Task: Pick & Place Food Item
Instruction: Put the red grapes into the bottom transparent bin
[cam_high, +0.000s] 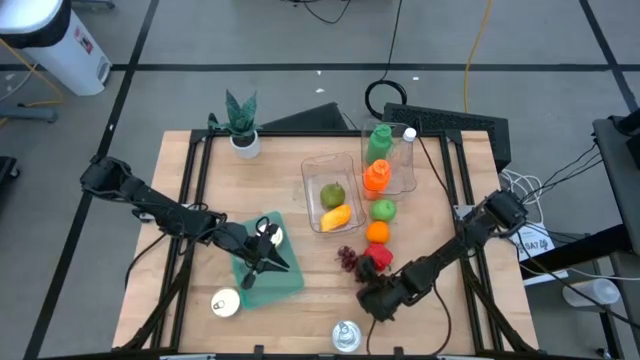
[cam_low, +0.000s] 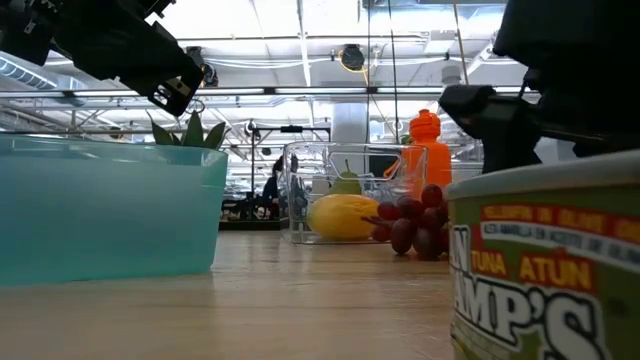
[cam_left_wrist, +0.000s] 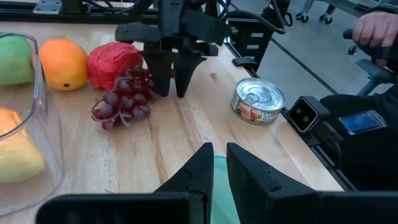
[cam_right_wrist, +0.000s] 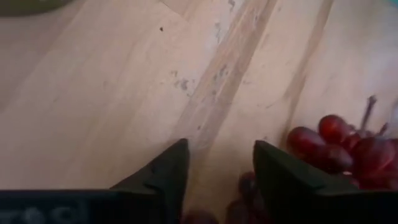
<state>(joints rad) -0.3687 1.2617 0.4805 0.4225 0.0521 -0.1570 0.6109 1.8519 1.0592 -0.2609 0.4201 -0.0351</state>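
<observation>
Wooden counter (cam_high: 200, 180): right pincer (cam_left_wrist: 175, 86) stands open beside the grape bunch (cam_left_wrist: 121, 102); off-centre closing may crush or scatter grapes. Left pincer (cam_high: 262, 255) closed over the teal bin (cam_high: 285, 275).

Wooden table (cam_high: 200, 190) holds a potted plant (cam_high: 241, 122), clear bin (cam_high: 313, 176), teal tub (cam_high: 285, 272), grapes (cam_high: 347, 257), orange (cam_high: 377, 232), green apple (cam_high: 384, 210), tuna can (cam_high: 346, 336).
</observation>
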